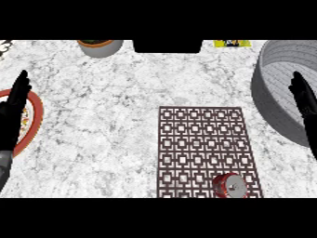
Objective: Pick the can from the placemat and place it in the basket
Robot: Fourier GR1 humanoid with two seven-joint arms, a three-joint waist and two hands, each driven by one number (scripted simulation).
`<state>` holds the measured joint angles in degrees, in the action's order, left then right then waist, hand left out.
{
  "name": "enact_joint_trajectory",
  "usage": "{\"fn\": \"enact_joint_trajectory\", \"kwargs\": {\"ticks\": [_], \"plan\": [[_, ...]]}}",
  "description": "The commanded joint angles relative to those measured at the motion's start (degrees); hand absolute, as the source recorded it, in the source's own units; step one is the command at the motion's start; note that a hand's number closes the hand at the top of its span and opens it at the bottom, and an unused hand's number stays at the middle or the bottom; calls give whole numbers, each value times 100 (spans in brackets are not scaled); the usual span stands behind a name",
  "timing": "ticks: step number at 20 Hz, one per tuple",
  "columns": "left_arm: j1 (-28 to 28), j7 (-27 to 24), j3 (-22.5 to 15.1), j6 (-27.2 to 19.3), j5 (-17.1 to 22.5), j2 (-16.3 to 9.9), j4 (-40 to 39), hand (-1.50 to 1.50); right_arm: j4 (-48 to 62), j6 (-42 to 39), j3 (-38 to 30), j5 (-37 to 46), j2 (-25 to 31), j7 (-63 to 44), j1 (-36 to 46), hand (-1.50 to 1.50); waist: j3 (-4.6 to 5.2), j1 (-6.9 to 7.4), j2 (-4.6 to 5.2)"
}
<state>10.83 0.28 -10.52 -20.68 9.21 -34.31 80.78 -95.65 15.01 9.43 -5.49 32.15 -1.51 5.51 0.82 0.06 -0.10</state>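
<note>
Red can (230, 184) lies on its side at the lower right corner of the brown patterned placemat (205, 148), bottom centre-right of the frame. Grey basket (274, 104) fills the upper right, well apart from the can. Right hand (312, 116) shows at the right edge in front of the basket wall, fingers straight and together, holding nothing. Left hand (6, 118) at the left edge, same pose (over a red-rimmed plate (36, 116)). Pot (100, 47) at the top edge, left of centre.

The counter (120, 139) looked like polished marble, the mat (205, 144) matt and woven, the can (231, 185) perhaps glossy metal.
</note>
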Motion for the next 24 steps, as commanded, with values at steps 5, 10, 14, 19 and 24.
{"fn": "enact_joint_trajectory", "kwargs": {"ticks": [5, 10, 14, 19, 24], "plan": [[158, 344, -83, 454, 560, 429, 32, 0, -236, -1924, 205, -2016, -842, 878, 1137, 150, -133, 389, 111], [61, 594, -61, 859, 1045, 602, -205, 0, -1145, -3188, 1763, -183, -112, 2319, 1268, -150, -88, 218, 22], [53, 845, 217, 979, 1241, 500, -165, 0, -1686, -2214, 2731, 936, -910, 2580, 402, -150, -83, -24, -17], [55, 551, 385, 1142, 1027, 604, -545, 0, -2734, -2193, 2743, 1201, -860, 623, 377, -150, -75, -35, 0], [73, 1015, 289, 1112, 1117, 456, -131, 0, -3564, -2898, 2102, 1212, 388, -1165, 928, -150, -59, -85, -58]]}}
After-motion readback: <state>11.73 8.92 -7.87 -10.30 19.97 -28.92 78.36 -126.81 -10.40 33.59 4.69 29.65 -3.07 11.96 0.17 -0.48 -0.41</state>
